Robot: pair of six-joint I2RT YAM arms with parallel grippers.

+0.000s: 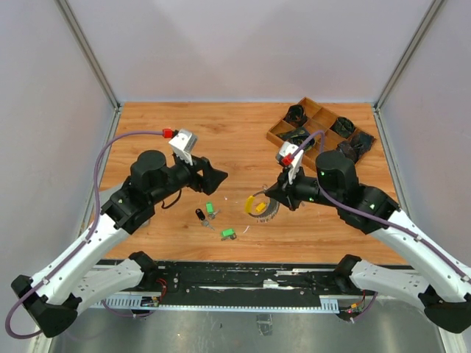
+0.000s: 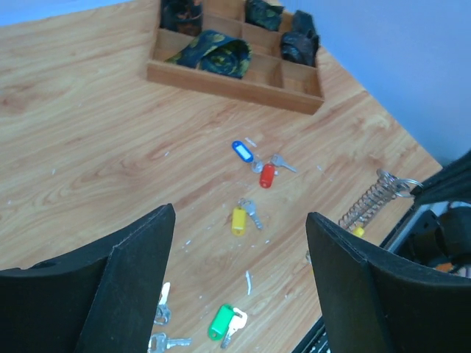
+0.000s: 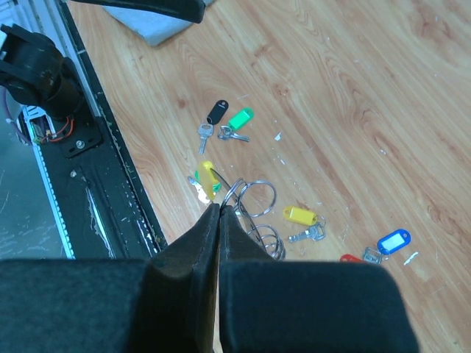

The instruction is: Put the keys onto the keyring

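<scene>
The right hand (image 3: 218,212) is pinched shut, its tips seemingly on the wire of the keyring (image 3: 256,200), which sits close to the counter's near edge, right of centre. The left hand (image 2: 241,215) hangs wide, nothing between its fingers (image 2: 132,279), above the loose keys.

No key shows on the keyring as far as I can tell, so the task looks barely begun, with every key left to thread. Just left of the keyring lie a black key (image 3: 215,112) and a green key (image 3: 239,118). A second green key (image 1: 228,234) lies nearer the edge. Toward the far right lie a yellow key (image 2: 238,219), then a red key (image 2: 267,175) and a blue key (image 2: 241,151), the last two close together.

The black rail (image 1: 243,276) along the near edge is close to the keyring, so there is little slack there. Bare counter (image 1: 221,132) opens on the far side, up to the tray (image 1: 320,132) at far right. Walls (image 1: 44,110) close both sides.
</scene>
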